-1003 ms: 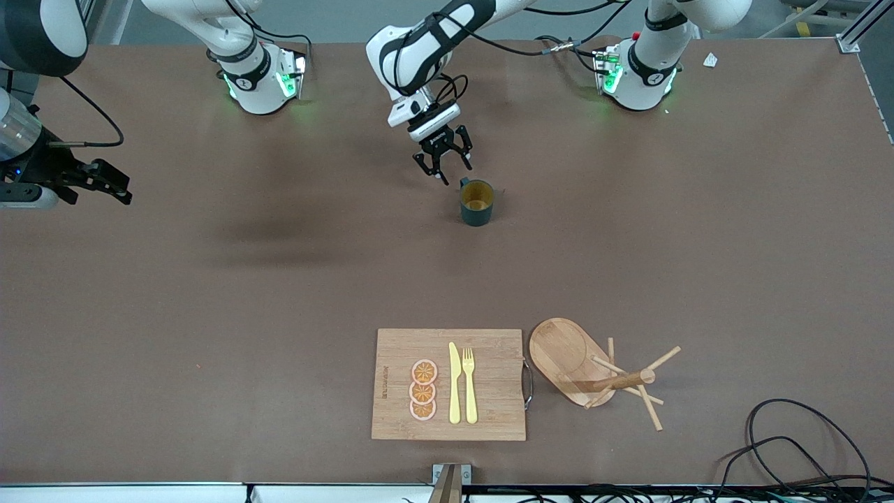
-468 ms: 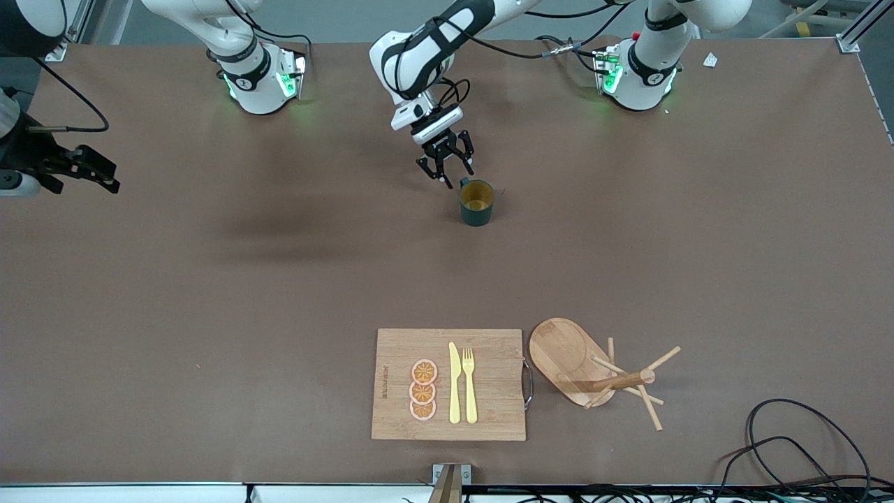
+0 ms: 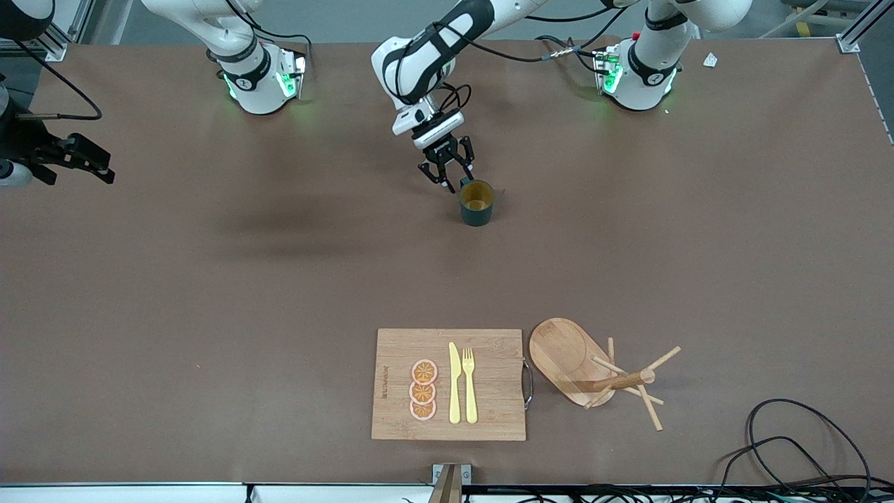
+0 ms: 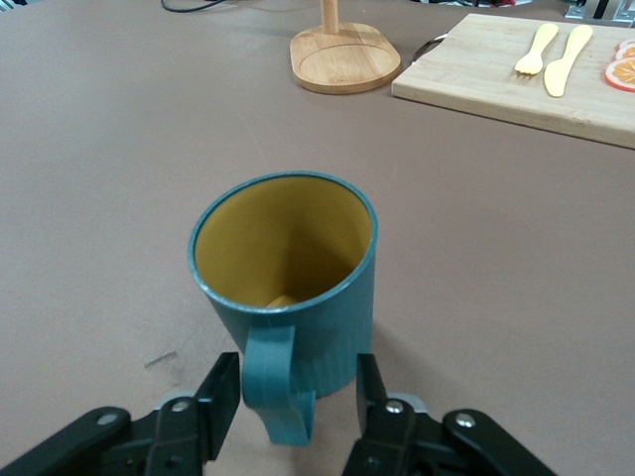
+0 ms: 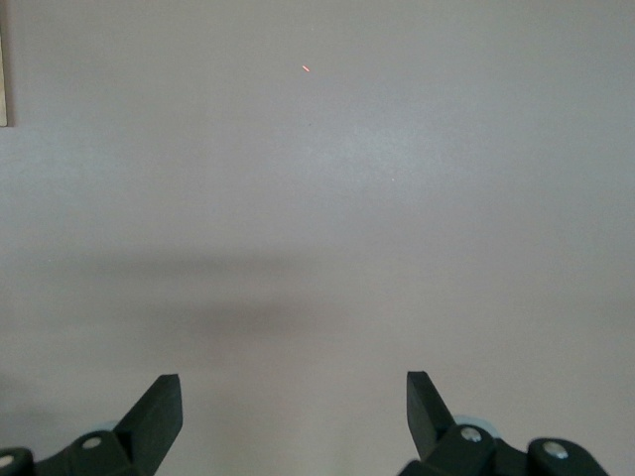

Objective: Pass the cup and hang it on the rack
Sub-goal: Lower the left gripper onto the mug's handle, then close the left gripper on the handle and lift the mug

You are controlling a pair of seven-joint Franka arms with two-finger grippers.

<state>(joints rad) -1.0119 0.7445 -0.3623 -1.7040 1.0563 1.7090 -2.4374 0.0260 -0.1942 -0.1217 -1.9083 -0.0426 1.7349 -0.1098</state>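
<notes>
The cup, dark teal with a yellow-orange inside, stands upright on the brown table between the arm bases and the cutting board. Its handle points toward the robots. My left gripper is down at the cup's handle. In the left wrist view, it is open with one finger on each side of the handle. The rack stands upright near the front edge and also shows in the left wrist view. My right gripper is open and empty over bare table at the right arm's end, as the right wrist view shows.
A bamboo cutting board lies beside the rack with a yellow knife, a yellow fork and three orange slices on it. Black cables lie at the front corner at the left arm's end.
My left gripper has come down toward the cup until its fingers flank the handle. My right gripper has risen a little over the table at the right arm's end.
</notes>
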